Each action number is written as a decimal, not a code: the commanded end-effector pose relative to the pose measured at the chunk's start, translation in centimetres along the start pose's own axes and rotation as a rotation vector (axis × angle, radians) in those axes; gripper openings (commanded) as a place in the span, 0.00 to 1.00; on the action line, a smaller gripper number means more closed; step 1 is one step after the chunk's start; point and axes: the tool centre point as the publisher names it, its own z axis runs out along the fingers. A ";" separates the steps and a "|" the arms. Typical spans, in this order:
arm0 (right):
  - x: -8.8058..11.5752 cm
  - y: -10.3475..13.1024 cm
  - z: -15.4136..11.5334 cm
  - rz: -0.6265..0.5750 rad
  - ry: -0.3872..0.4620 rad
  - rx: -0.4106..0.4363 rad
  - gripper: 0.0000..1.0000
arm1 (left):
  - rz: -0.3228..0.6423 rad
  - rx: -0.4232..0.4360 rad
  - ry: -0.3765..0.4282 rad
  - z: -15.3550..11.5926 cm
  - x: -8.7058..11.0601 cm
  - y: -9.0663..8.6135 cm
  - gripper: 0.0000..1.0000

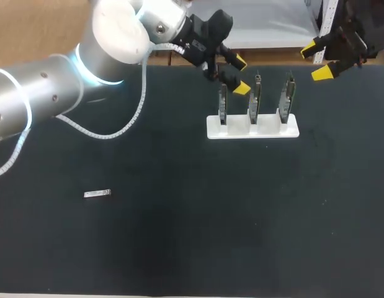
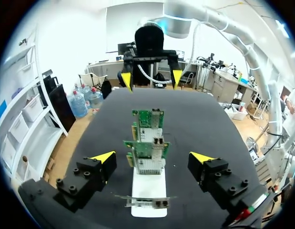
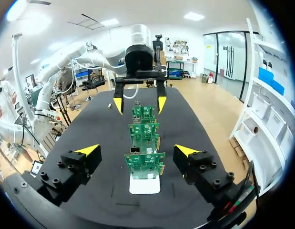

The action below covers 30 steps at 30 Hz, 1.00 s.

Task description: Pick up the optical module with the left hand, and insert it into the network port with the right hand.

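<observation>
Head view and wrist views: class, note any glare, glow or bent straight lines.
Head view: the left arm glares white, a ring glowing at its joint; the optical module glints on the dark table. Both wrist views: the table's straight edges bow outward.

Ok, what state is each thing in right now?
Module: lying flat on the table, not held.
Cards: three, upright in the holder.
Left gripper: open, empty, near the cards.
Right gripper: open, empty.
</observation>
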 end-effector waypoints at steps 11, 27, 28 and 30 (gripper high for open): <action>0.0 0.3 0.0 -0.001 0.001 0.006 1.00 | 0.029 -0.104 -0.046 -5.1 -1.6 1.0 1.00; 0.0 0.3 0.0 -0.001 0.001 0.006 1.00 | 0.060 -0.246 0.202 -15.4 4.6 -0.8 1.00; 0.0 0.3 0.0 -0.001 0.001 0.006 1.00 | 0.052 -0.241 0.218 -16.0 5.2 -1.1 1.00; 0.0 0.3 0.0 -0.001 0.001 0.006 1.00 | 0.038 -0.221 0.242 -16.9 6.5 -1.7 1.00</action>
